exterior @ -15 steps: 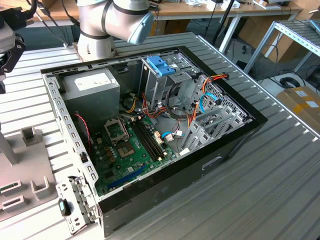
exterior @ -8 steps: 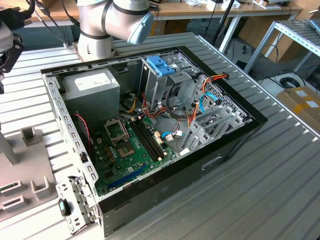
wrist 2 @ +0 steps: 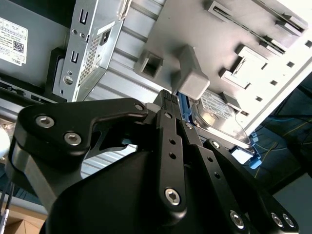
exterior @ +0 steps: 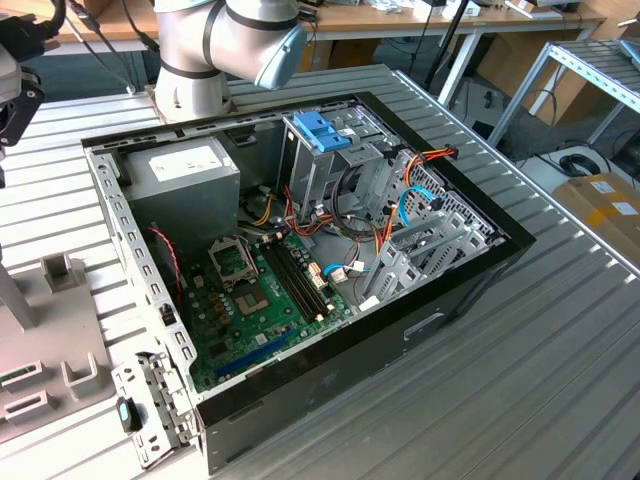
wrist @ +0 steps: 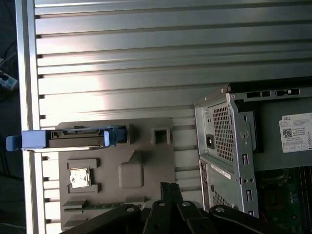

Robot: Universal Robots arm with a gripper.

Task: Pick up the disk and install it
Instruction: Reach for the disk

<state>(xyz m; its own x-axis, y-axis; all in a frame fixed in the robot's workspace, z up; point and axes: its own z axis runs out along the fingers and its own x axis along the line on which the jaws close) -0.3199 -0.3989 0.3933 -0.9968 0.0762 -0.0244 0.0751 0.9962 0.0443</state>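
Disk point(wrist: 73, 138) is standing on edge in a slot of the grey fixture plate point(wrist: 146, 165), at the left of the frame in the first wrist view, by the edge of the ribbed worktop point(wrist: 146, 63); its blue carrier rail is framing the grey body. End effector point(wrist: 169, 189) is hanging over the plate at bottom centre, well apart from the disk, fingers drawn narrow and carrying nothing. In the second wrist view the disk's point(wrist 2: 217, 114) silver face is showing just past a grey fixture block point(wrist 2: 192, 78), right of centre. Judgement: the approach to the pick is under way. Doing it well is calling for fingers spreading wider than the disk's thickness, squaring up across its flat faces, clearing the block and slot walls, and bearing on metal rather than on the blue rail, which probably flexes.
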